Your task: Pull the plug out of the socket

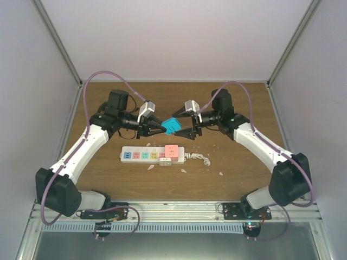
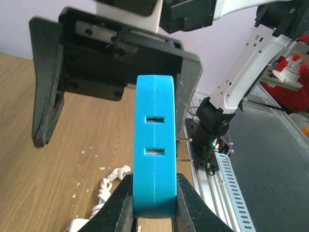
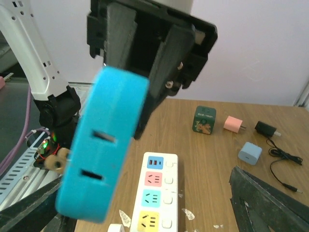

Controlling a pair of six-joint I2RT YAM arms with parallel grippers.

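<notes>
A bright blue plug (image 1: 170, 126) with two slots is held in the air above the table, apart from the socket. My left gripper (image 1: 160, 129) is shut on its lower end (image 2: 154, 193); two metal prongs (image 2: 186, 147) stick out of its right side. My right gripper (image 1: 184, 132) faces it with its jaws wide open around the plug (image 3: 104, 154), not touching. The socket (image 1: 146, 155) is a long white power strip lying flat below, with coloured faces (image 3: 157, 193) and a coiled white cord (image 1: 199, 157). A pink block (image 1: 171, 151) sits on its right end.
White scraps (image 1: 183, 170) lie around the strip. The right wrist view shows a green cube (image 3: 204, 119), a pink charger (image 3: 234, 124), a light-blue charger (image 3: 249, 153) and a black charger with a cable (image 3: 265, 129) on the wood beyond.
</notes>
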